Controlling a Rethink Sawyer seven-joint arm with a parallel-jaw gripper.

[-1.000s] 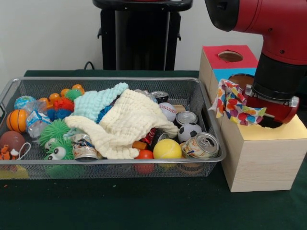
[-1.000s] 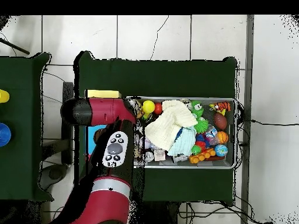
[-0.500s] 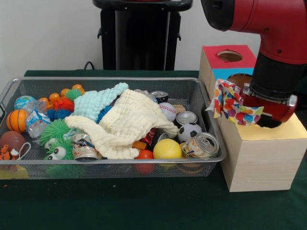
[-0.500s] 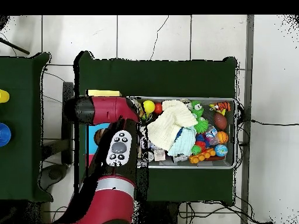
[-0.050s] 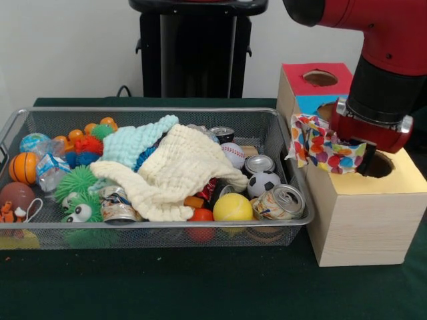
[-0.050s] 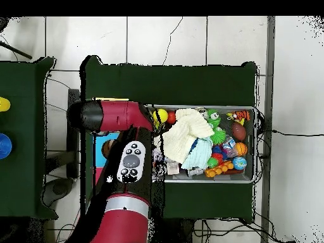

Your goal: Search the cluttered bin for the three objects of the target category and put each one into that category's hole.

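The arm has risen, the spotted cloth (image 5: 325, 151) its fingers (image 5: 361, 162) pinch still hanging over the wooden box's edge.

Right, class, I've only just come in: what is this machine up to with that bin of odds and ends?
The red arm's gripper holds a spotted cloth beside the wooden box, next to the round hole in its yellow top. The cloth hangs over the box's edge, not yet in the hole. The wire basket holds balls, cans, and cream and pale blue cloths.
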